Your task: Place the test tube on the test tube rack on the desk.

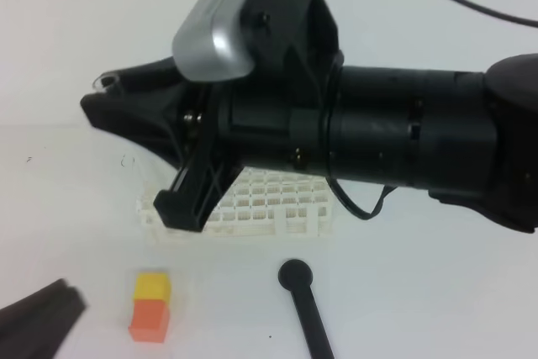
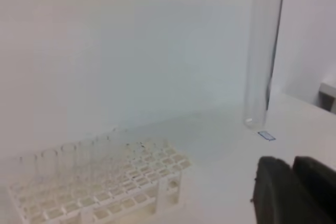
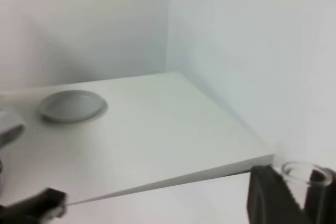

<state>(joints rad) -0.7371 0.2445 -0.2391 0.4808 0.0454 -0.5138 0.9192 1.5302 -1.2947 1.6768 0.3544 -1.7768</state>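
- While the right gripper (image 3: pixel 299 195) pinches the tube (image 3: pixel 307 172) just under its rim, upright and off to one side of the rack, a weak pinch could let the glass slip or swing.
- The left gripper (image 2: pixel 294 190) waits low; I cannot tell its state, and it could clip the tube's lower end.
- Farther back, the rack (image 1: pixel 269 203) has small holes, so a tilted tube could strike the grid.
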